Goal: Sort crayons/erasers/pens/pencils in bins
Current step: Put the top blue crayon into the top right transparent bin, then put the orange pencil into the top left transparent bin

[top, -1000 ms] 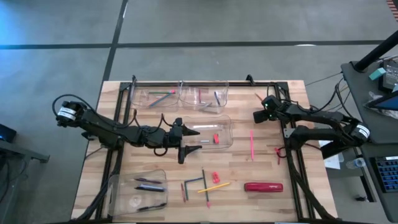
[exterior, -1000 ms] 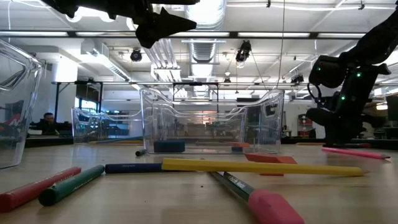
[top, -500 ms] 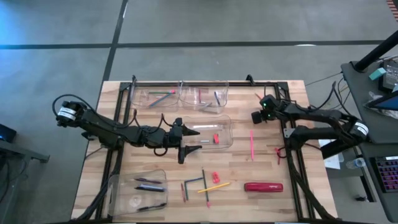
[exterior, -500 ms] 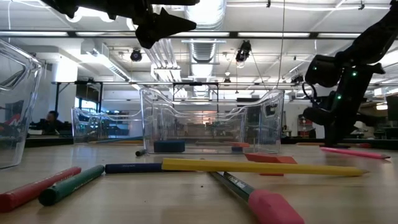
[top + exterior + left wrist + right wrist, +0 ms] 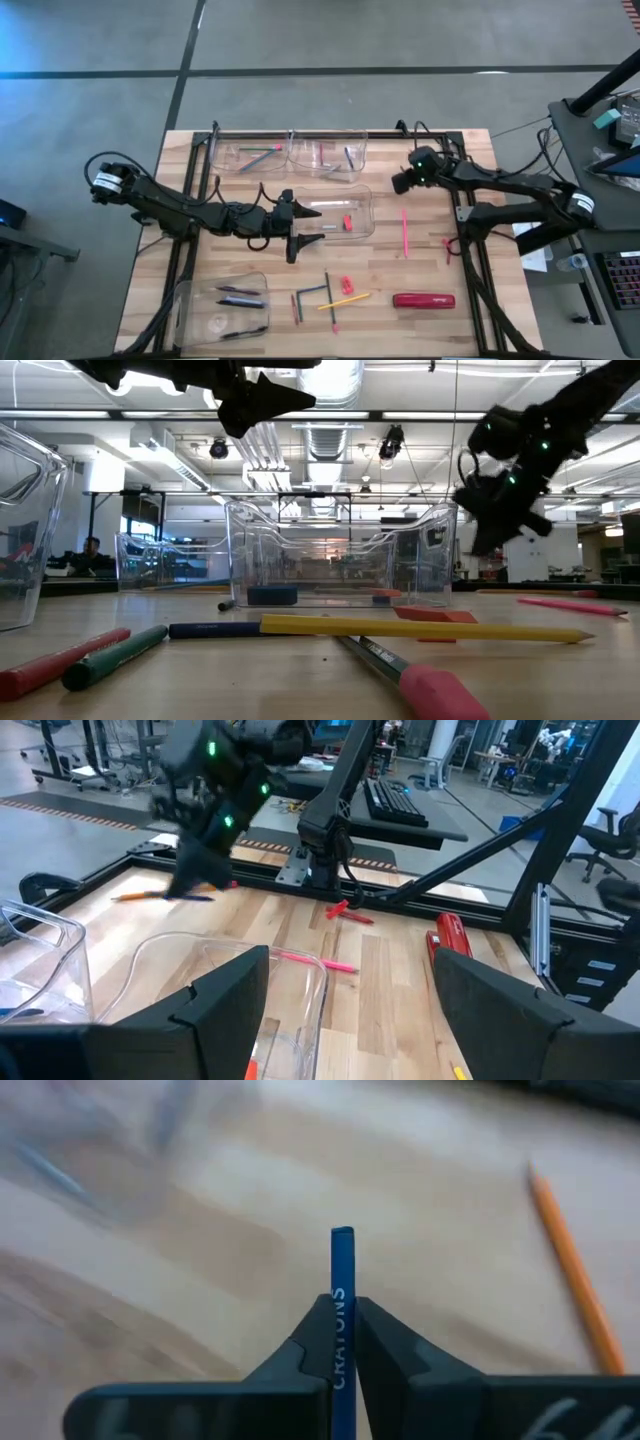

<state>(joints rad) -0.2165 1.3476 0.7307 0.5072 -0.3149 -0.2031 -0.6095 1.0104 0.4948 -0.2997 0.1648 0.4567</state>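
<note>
The right gripper (image 5: 342,1342), lifted just right of the back bins (image 5: 325,152), pinches a blue crayon (image 5: 342,1270) near one end (light, stiff, waxy, probably snappable); the left gripper (image 5: 300,228) hangs spread, empty.

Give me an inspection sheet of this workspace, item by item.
Surface: wooden table, black frame rails.
Job's things: four clear bins; pink pencil, yellow pencil and eraser loose.
Clutter: red oblong object.
Grippers: left gripper open beside the middle bin; right gripper shut on a blue crayon, raised near the far right corner.
Cables: black leads along both arms.
Surroundings: grey floor; side desk at right.
</note>
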